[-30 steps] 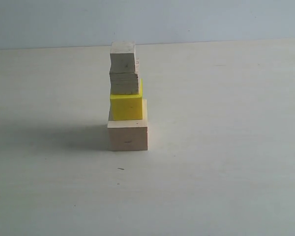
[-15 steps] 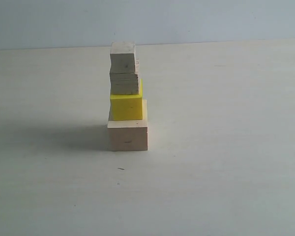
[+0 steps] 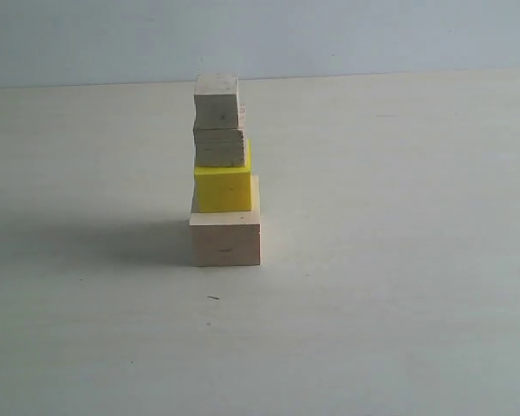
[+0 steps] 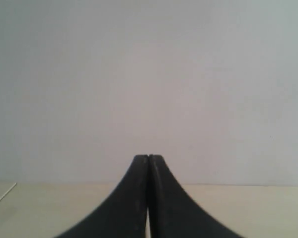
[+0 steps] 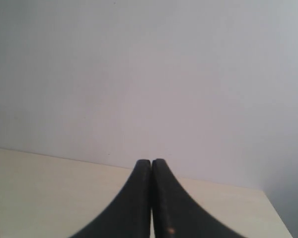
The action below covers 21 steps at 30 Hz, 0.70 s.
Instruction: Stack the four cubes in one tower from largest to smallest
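Standing on the matte pale table (image 3: 399,286), a little left of the middle in the exterior view, the tower (image 3: 223,169) has four square-edged cubes: a large pale wood cube (image 3: 225,241) lowest, a smooth yellow cube (image 3: 223,190) on it, a grain-lined cube (image 3: 219,147) third and a small pale cube (image 3: 217,102) on top. Both wrist views look level over the table toward a plain wall. The left gripper (image 4: 148,159) and the right gripper (image 5: 152,162) have curved black jaws pressed together, holding nothing. Wide table surface lies on each side of the tower, and the far edge is well behind it.
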Each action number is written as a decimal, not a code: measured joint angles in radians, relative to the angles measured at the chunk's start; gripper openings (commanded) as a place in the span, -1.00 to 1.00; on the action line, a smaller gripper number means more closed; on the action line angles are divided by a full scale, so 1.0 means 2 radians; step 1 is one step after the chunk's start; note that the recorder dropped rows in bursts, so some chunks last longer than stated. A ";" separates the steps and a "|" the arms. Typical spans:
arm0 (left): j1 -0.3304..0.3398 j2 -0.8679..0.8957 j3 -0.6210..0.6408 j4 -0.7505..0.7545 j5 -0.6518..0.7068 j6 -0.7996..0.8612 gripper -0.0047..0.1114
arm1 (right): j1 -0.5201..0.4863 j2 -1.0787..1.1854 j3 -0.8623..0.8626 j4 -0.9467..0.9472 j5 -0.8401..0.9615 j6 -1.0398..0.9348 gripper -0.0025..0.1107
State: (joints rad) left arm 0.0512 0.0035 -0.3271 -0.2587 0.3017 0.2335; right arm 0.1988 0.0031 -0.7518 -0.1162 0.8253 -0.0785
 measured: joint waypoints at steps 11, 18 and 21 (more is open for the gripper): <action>0.003 0.000 -0.023 0.088 0.073 -0.106 -0.92 | 0.000 0.000 0.000 0.004 0.000 0.000 -0.96; 0.003 0.000 -0.023 0.087 0.097 -0.107 -0.92 | 0.000 0.000 0.000 0.004 0.000 0.001 -0.96; 0.003 0.000 -0.023 0.087 0.098 -0.107 -0.92 | 0.000 0.000 0.000 0.004 0.000 0.001 -0.96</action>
State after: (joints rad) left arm 0.0576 0.0035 -0.3739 -0.0853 0.4971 0.0187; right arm 0.1988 0.0031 -0.7518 -0.1073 0.8253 -0.0769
